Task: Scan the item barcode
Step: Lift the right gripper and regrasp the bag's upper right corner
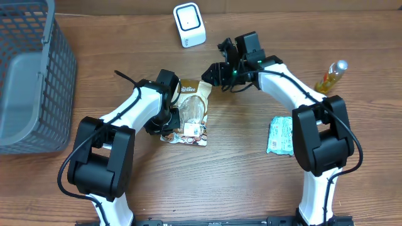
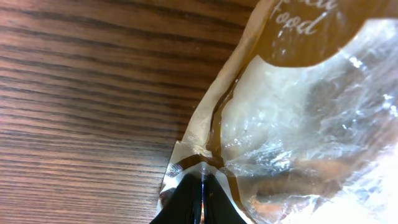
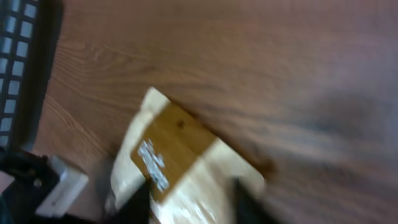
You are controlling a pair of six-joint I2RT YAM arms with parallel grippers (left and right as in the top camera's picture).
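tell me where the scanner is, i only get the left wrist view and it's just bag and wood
Observer: The white scanner stands at the far side, beyond the snack bag and apart from it.
Operator: is the right arm anywhere near the bag
Observer: Yes. The right gripper is at the bag's brown top end with its jaws apart above it. Its wrist view is too blurred to show contact.
Operator: anything else lying around
Observer: A green packet and a yellow bottle sit on the right side, and a grey basket on the left.
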